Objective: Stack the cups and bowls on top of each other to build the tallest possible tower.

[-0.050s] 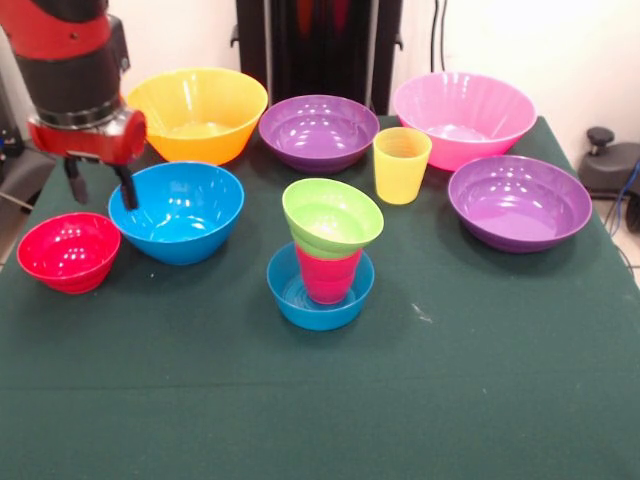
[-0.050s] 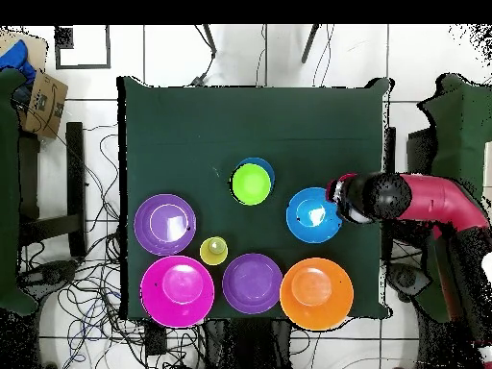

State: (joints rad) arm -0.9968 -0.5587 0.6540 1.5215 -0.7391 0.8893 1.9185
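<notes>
In the middle of the green table (image 1: 480,400), the tower (image 1: 325,255) is standing three pieces high. The small blue bowl (image 1: 320,298) is sitting at the bottom, the red cup (image 1: 328,275) is standing inside it, and the lime green bowl (image 1: 332,217) is resting on top, mouth up and tipping a little to one side.

I am looking at my gripper (image 1: 100,185) beside the medium blue bowl (image 1: 178,210). Its two black fingers are hanging down a little apart, and they are holding nothing. One finger is sitting right by the bowl's rim, and the other is outside it, toward the small red bowl (image 1: 68,250).

I am thinking the blue bowl is light, hard and shiny, so it may slip. The best place to grab looks like the thin rim, with one finger inside and one outside.

The bowl is sitting flat with its mouth facing up. It is round and wider than it is tall, so no side is longer than another.

The yellow cup (image 1: 401,163) is standing upright farther back, between a purple bowl (image 1: 318,130) and the pink bowl (image 1: 463,117). The big yellow bowl (image 1: 198,112) and the other purple bowl (image 1: 519,201) are waiting too.

The green bowl is leaning, so I am guessing a wide bowl on top could wobble.
</notes>
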